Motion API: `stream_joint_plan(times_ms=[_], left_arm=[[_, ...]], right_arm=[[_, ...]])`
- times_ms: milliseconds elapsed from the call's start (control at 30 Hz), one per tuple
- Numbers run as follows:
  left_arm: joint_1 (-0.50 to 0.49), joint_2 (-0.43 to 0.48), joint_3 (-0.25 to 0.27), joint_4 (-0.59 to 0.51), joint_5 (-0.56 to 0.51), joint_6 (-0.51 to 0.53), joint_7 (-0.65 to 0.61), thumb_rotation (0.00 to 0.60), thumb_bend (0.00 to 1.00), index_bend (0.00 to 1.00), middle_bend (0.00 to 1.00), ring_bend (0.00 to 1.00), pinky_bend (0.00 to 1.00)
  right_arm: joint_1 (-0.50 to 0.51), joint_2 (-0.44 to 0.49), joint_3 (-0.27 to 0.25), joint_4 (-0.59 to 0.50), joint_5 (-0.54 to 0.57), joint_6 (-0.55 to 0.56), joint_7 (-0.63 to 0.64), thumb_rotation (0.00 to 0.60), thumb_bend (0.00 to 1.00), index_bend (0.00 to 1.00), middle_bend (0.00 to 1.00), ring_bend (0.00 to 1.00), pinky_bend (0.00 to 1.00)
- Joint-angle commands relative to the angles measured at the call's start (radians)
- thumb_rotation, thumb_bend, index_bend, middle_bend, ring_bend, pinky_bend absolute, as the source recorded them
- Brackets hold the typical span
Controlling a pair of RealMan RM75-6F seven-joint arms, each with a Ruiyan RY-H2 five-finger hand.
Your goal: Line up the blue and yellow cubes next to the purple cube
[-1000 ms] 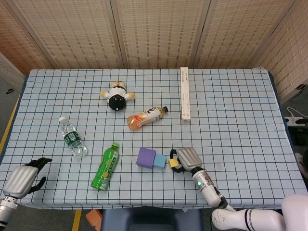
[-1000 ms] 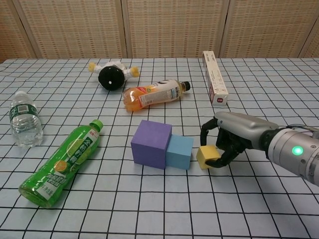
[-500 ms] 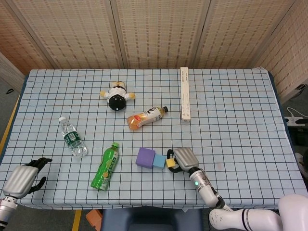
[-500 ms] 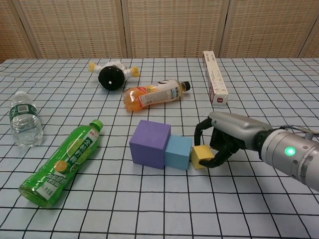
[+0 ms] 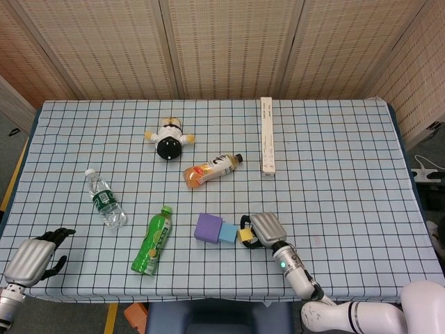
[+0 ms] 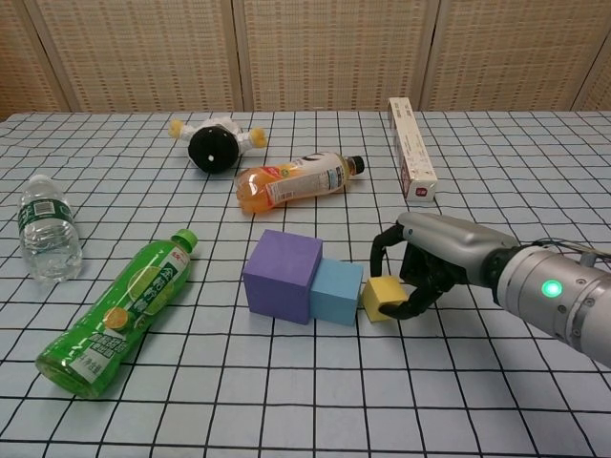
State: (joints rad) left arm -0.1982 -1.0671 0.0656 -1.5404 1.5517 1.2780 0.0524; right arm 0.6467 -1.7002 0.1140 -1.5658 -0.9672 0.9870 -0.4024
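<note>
Gripping yellow cube, right robot hand sets it against blue cube, beside purple cube. Only head view shows left robot hand: empty, fingers loosely curled at worktop corner.

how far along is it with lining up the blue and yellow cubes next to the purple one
Done: the blue cube sits flush against the purple cube. In hand: the right hand holds the yellow cube in its fingers, right at the blue cube's free side, seemingly touching it. Left: let go and pull the hand away, perhaps after squaring the yellow cube up. The left hand rests idle at the table's near edge.
</note>
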Motion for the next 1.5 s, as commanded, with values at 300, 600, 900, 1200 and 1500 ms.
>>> stream_joint_plan(times_ms=[300,600,900,1200,1500], left_arm=[[0.0,-0.001,0.0,0.001,0.003,0.002,-0.002,0.6,0.44,0.23,0.23,0.31,0.53],[-0.001,-0.001,0.001,0.002,0.002,0.0,-0.001,0.6,0.44,0.23,0.23,0.31,0.53],[-0.001,-0.001,0.0,-0.001,-0.002,-0.002,0.002,0.6,0.44,0.23,0.23,0.31,0.53],[-0.001,-0.001,-0.001,-0.003,-0.006,-0.005,0.003,0.6,0.45,0.23,0.23,0.31,0.53],[0.0,0.001,0.001,-0.004,-0.002,-0.003,0.003,0.6,0.45,0.23,0.23,0.31,0.53]], right_arm=[[-0.002,0.038,-0.012,-0.017,-0.025,-0.025,0.023,0.6,0.12,0.31,0.98,0.9,1.0],[-0.019,0.14,-0.019,-0.122,-0.079,-0.015,0.059,0.6,0.08,0.25,0.98,0.9,1.0],[-0.027,0.192,-0.023,-0.188,-0.001,0.046,-0.058,0.6,0.26,0.35,0.98,0.9,1.0],[0.008,0.203,-0.026,-0.199,0.132,-0.01,-0.105,0.6,0.59,0.42,0.99,0.9,1.0],[0.034,0.213,-0.037,-0.206,0.188,-0.052,-0.096,0.6,0.68,0.44,0.99,0.91,1.0]])
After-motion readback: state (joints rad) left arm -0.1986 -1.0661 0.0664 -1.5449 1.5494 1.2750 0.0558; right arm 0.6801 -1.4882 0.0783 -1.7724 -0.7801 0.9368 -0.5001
